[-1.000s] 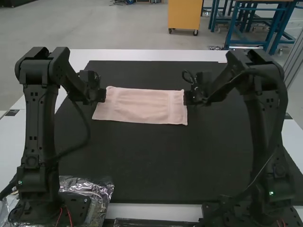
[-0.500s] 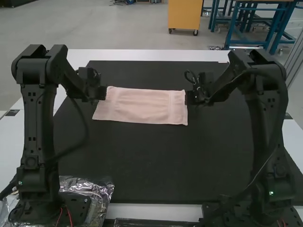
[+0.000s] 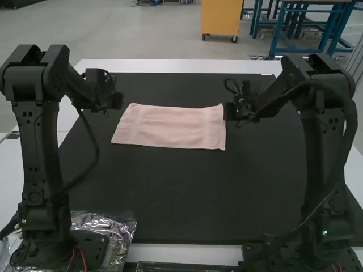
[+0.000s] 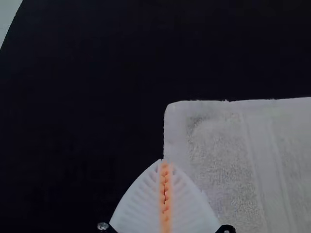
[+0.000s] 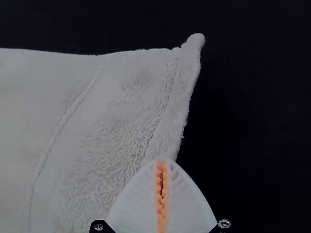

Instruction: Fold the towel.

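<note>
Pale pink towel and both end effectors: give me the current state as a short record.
item: pale pink rectangular terry towel
lie: flat, long side across the black mat; fold count unclear
corner: one by the right end effector juts out in a point
left end effector: shut, off the towel's left end
right end effector: shut, at the towel's right end
cloth between pads: none seen

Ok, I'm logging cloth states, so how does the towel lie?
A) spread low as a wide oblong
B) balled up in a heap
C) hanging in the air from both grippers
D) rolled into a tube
A: the towel lies on the dark mat, its long sides running left to right.
</note>
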